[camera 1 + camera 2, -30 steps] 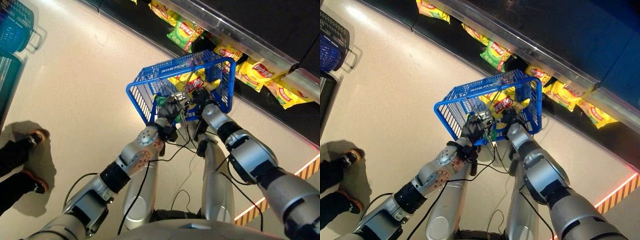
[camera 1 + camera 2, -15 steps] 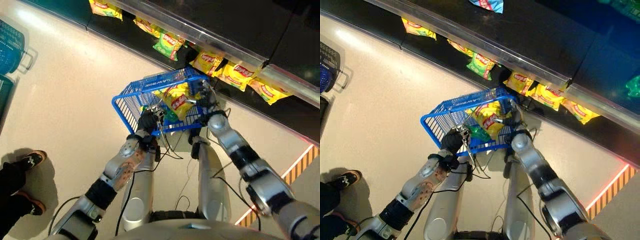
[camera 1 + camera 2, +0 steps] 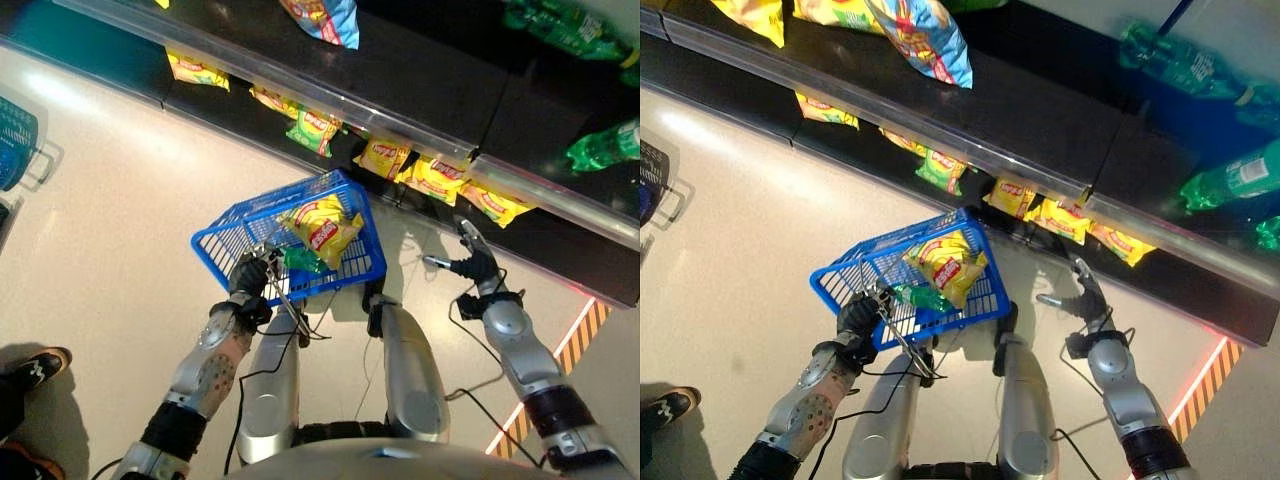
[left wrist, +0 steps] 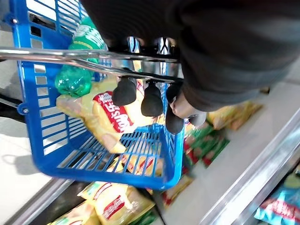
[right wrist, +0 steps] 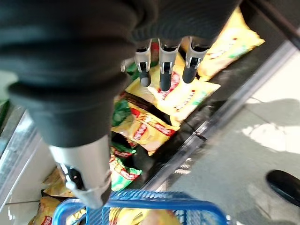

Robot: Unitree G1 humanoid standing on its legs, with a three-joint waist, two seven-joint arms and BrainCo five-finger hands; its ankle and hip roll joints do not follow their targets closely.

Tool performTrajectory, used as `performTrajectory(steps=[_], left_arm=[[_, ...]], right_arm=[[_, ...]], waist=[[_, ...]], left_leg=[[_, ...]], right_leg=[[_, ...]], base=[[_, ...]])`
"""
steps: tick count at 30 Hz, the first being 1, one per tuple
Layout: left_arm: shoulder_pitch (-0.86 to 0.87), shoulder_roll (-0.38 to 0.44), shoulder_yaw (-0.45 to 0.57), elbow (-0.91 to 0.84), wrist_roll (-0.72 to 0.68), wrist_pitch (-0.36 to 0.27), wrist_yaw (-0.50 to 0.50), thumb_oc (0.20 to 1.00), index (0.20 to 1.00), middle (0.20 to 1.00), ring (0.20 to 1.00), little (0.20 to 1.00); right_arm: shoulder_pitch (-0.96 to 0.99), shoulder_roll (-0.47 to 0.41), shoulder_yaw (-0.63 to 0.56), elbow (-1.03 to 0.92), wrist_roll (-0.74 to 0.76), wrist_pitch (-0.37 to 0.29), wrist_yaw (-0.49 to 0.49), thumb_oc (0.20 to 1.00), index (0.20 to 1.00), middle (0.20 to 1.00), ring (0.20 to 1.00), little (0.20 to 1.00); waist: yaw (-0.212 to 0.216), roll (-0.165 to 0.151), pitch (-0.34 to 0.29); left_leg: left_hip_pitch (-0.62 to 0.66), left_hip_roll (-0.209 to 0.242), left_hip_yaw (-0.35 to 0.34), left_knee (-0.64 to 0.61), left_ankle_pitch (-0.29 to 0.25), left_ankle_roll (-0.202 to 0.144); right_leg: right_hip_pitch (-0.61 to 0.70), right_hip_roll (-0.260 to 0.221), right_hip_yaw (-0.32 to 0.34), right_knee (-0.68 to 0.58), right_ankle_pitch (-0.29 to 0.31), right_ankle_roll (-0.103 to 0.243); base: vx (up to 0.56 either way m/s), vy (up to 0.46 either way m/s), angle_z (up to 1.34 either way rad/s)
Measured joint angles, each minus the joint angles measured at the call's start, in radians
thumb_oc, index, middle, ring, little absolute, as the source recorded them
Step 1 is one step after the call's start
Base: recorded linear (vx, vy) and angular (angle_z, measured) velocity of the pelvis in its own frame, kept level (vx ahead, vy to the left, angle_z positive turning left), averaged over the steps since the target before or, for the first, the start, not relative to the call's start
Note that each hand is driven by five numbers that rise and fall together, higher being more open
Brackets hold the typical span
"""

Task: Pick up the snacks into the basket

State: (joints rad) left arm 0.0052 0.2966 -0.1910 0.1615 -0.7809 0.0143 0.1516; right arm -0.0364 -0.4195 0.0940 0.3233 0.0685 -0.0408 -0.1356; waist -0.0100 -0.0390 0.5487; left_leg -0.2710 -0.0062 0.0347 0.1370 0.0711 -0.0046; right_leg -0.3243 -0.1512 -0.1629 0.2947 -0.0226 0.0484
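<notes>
My left hand point(image 3: 248, 276) is shut on the metal handle point(image 4: 70, 58) of the blue basket point(image 3: 232, 228), which it holds above the floor. Inside the basket lie a yellow snack bag point(image 3: 320, 223) and a green bottle point(image 3: 300, 262); the left wrist view shows them too, as the yellow bag point(image 4: 110, 119) and the green bottle point(image 4: 75, 79). My right hand point(image 3: 474, 265) is open and holds nothing. It hangs to the right of the basket, apart from it, with its fingers point(image 5: 161, 70) pointing at yellow snack bags point(image 5: 185, 98) on the low shelf.
A dark shelf unit runs across the back, with yellow bags point(image 3: 430, 178) and a green bag point(image 3: 312, 130) on its lowest level. Higher up are a blue bag point(image 3: 320, 18) and green bottles point(image 3: 605, 145). A person's shoe point(image 3: 35, 365) is at lower left. A striped floor line point(image 3: 570, 345) is at right.
The camera has tilted up toward the shelves. My right hand has left the basket and swung right to the low shelf, now open. The yellow bag stays in the basket. My left hand keeps the handle.
</notes>
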Motion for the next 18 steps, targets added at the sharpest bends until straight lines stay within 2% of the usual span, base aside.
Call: performTrajectory(steps=[1,3,6,8,10,11,14,15,17,18], left_arm=[[0.008,-0.016,0.048,0.068,0.062,-0.001,-0.013,0.2,0.2,0.2,0.2,0.2],[0.018,-0.051,0.125,0.171,0.093,0.0,-0.021,0.2,0.2,0.2,0.2,0.2],[0.028,-0.061,0.182,0.246,0.135,-0.002,-0.036,0.2,0.2,0.2,0.2,0.2],[0.03,-0.077,0.221,0.315,0.16,-0.005,-0.044,0.2,0.2,0.2,0.2,0.2],[0.02,-0.086,0.224,0.39,0.198,-0.006,-0.049,0.2,0.2,0.2,0.2,0.2],[0.023,-0.099,0.22,0.416,0.225,-0.003,-0.048,0.2,0.2,0.2,0.2,0.2],[-0.009,-0.107,0.222,0.577,0.299,-0.022,-0.068,0.2,0.2,0.2,0.2,0.2],[-0.016,-0.119,0.229,0.692,0.31,-0.03,-0.077,0.2,0.2,0.2,0.2,0.2],[-0.036,-0.142,0.263,0.826,0.336,-0.036,-0.078,0.2,0.2,0.2,0.2,0.2],[-0.034,-0.146,0.262,0.839,0.336,-0.035,-0.079,0.2,0.2,0.2,0.2,0.2]], right_arm=[[0.004,0.024,-0.032,0.076,0.0,-0.005,0.002,1.0,1.0,1.0,1.0,1.0],[0.016,0.061,-0.082,0.189,0.0,0.007,-0.006,1.0,1.0,1.0,1.0,1.0],[0.032,0.09,-0.127,0.315,0.001,0.009,-0.028,1.0,1.0,1.0,1.0,1.0],[0.056,0.099,-0.139,0.414,0.0,0.029,-0.043,1.0,1.0,1.0,1.0,1.0],[0.06,0.103,-0.141,0.495,0.0,0.045,-0.052,1.0,1.0,1.0,1.0,1.0],[0.083,0.105,-0.139,0.51,0.0,0.052,-0.054,1.0,1.0,1.0,1.0,1.0],[0.066,0.115,-0.145,0.638,0.0,0.063,-0.065,1.0,1.0,1.0,1.0,1.0],[0.06,0.126,-0.162,0.719,0.001,0.061,-0.073,1.0,1.0,1.0,1.0,1.0],[0.039,0.131,-0.165,0.852,0.002,0.076,-0.08,1.0,1.0,1.0,1.0,1.0],[0.048,0.133,-0.163,0.863,0.002,0.079,-0.08,1.0,1.0,1.0,1.0,1.0]], waist=[[-0.001,0.0,-0.001],[-0.001,0.0,-0.017],[-0.001,-0.002,-0.042],[0.001,0.002,-0.093],[-0.001,0.008,-0.134],[-0.002,0.013,-0.178],[-0.002,0.025,-0.232],[-0.003,0.035,-0.293],[-0.002,0.047,-0.355],[-0.002,0.053,-0.38]], left_leg=[[0.064,0.006,0.0,-0.028,-0.001,-0.003],[0.142,0.013,0.0,-0.06,-0.01,-0.014],[0.179,0.021,0.004,-0.086,-0.005,-0.02],[0.207,0.025,0.007,-0.112,-0.006,-0.022],[0.237,0.027,0.009,-0.13,-0.005,-0.022],[0.249,0.026,0.009,-0.138,-0.006,-0.023],[0.314,0.028,0.012,-0.175,-0.007,-0.024],[0.337,0.03,0.014,-0.199,-0.007,-0.025],[0.374,0.028,0.016,-0.224,-0.008,-0.027],[0.376,0.028,0.016,-0.225,-0.012,-0.029]], right_leg=[[0.065,0.008,-0.004,-0.033,0.002,0.0],[0.148,0.019,-0.009,-0.077,0.001,-0.001],[0.186,0.029,-0.01,-0.107,0.005,0.0],[0.221,0.038,-0.012,-0.144,0.017,-0.004],[0.261,0.044,-0.014,-0.186,0.026,-0.001],[0.281,0.045,-0.014,-0.21,0.028,0.001],[0.359,0.053,-0.019,-0.277,0.044,0.004],[0.386,0.057,-0.019,-0.313,0.053,0.005],[0.434,0.063,-0.02,-0.365,0.066,0.007],[0.434,0.064,-0.02,-0.371,0.065,0.007]], base=[[0.11,-0.021,-0.06],[0.15,-0.016,-0.03],[0.07,-0.013,-0.04],[0.09,-0.021,-0.05],[0.07,-0.011,-0.04],[0.08,-0.011,-0.02],[0.07,-0.01,-0.01],[0.05,-0.003,-0.03],[0.02,0.001,-0.01],[0.06,-0.018,-0.03]])
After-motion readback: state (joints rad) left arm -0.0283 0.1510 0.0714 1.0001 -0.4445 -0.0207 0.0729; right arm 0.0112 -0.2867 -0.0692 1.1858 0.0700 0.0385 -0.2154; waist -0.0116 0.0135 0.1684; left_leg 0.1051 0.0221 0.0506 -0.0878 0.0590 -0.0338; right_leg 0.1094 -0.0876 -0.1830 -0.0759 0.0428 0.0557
